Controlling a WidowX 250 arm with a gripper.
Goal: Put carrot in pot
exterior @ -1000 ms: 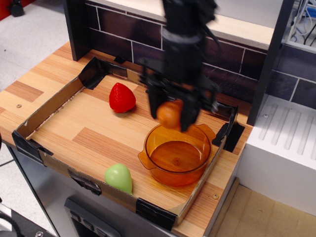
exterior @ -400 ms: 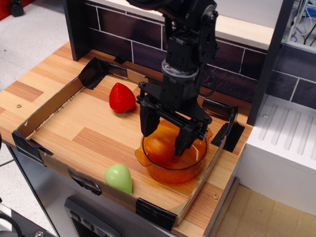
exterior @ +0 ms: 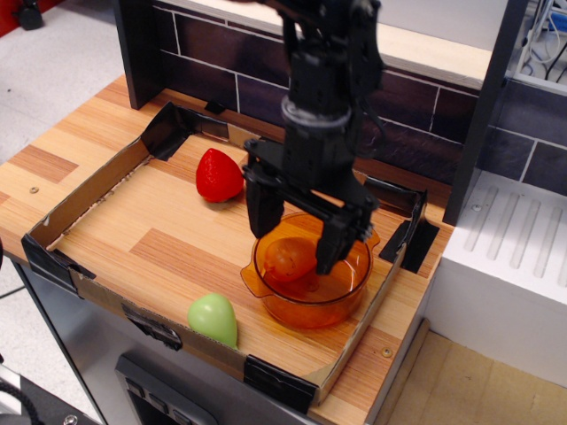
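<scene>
The carrot (exterior: 288, 257) lies inside the amber pot (exterior: 312, 305), toward its left wall. Above it the end effector (exterior: 298, 236) hangs released, fingers spread apart with nothing between them, their tips at the pot's rim. A red strawberry (exterior: 218, 175) sits behind on the tabletop (exterior: 151, 230); a green pear (exterior: 213, 319) lies near the front cardboard wall. The arm hides the pot's back rim.

Carrot (exterior: 289, 258) in pot (exterior: 341, 304), spread hand (exterior: 298, 232) above
</scene>
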